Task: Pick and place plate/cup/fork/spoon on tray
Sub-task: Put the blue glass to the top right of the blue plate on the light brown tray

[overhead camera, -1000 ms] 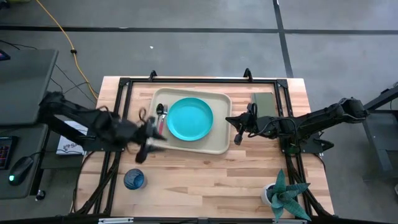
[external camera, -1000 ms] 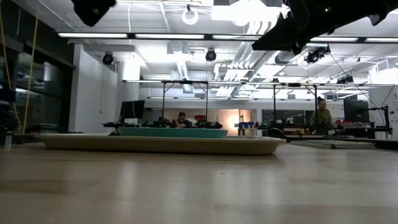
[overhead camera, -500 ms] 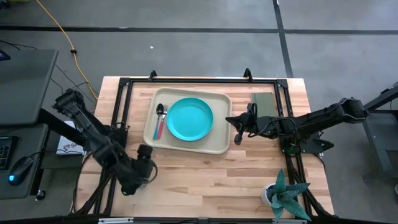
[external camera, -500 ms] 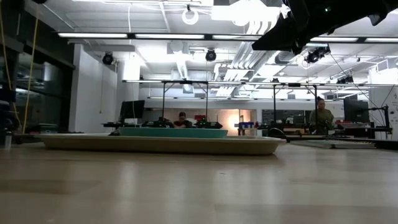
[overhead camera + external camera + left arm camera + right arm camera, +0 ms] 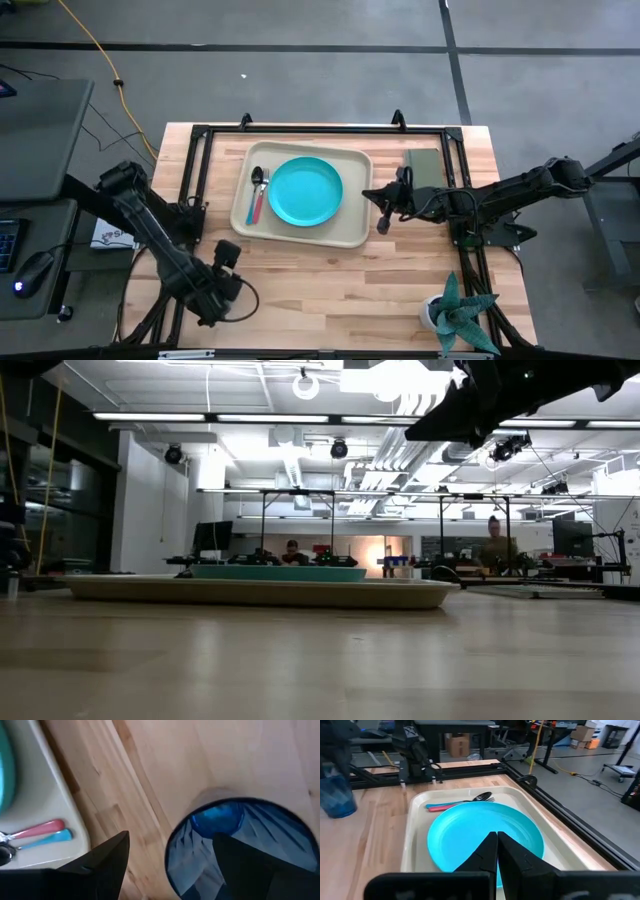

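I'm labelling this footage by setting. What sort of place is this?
Probably a robotics lab or workshop: a wooden table with a black frame, desks with monitors behind it, exposed ceiling ducts, and seated people in the background.

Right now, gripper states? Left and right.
Left gripper: open, fingers straddling the cup rim, not yet closed on it.
Right gripper: shut, holding nothing, hovering by the tray.

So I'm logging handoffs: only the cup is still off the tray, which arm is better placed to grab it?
Left. The left gripper is right over the cup, jaws open around its rim. The right gripper is shut beside the tray, far from the cup.
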Tool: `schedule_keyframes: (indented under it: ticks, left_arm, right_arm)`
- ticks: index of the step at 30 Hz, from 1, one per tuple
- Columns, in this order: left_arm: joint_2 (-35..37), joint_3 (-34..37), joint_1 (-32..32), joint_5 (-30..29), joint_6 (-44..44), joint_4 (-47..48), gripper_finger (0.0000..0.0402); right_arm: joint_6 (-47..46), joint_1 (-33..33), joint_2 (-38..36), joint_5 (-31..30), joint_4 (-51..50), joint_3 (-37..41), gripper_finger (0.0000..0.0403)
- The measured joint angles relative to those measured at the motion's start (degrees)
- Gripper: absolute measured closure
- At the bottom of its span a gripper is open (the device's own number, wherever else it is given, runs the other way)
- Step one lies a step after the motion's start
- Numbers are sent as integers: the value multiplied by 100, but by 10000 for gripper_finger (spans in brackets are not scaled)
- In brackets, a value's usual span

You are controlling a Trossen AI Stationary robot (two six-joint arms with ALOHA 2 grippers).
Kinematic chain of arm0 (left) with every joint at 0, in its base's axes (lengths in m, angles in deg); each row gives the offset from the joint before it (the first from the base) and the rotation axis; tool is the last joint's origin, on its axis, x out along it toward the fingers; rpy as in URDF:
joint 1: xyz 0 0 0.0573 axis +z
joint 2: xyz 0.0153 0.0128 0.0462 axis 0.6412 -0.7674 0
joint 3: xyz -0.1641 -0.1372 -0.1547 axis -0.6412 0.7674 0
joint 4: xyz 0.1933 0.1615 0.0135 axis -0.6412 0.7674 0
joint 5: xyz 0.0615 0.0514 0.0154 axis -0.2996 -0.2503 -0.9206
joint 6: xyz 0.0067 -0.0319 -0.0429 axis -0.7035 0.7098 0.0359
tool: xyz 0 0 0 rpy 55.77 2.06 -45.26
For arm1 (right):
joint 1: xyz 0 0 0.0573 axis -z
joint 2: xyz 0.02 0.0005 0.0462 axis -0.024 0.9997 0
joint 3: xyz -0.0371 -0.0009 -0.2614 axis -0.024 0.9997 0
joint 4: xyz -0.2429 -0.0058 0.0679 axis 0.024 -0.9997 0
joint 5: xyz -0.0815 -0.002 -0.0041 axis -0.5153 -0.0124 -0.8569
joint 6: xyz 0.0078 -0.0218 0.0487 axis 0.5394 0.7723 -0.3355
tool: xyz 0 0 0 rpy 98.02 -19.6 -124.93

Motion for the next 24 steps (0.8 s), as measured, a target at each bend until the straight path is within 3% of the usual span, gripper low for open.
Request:
schedule_keyframes:
  ticks: [18,24]
  left_arm:
    - [-182,572,440,867,-103,-57,133]
    - [-180,604,460,874,-131,-177,136]
  right_arm:
    - [0,0,0,278,-3,1,403]
    - [0,0,0,298,-4,1,403]
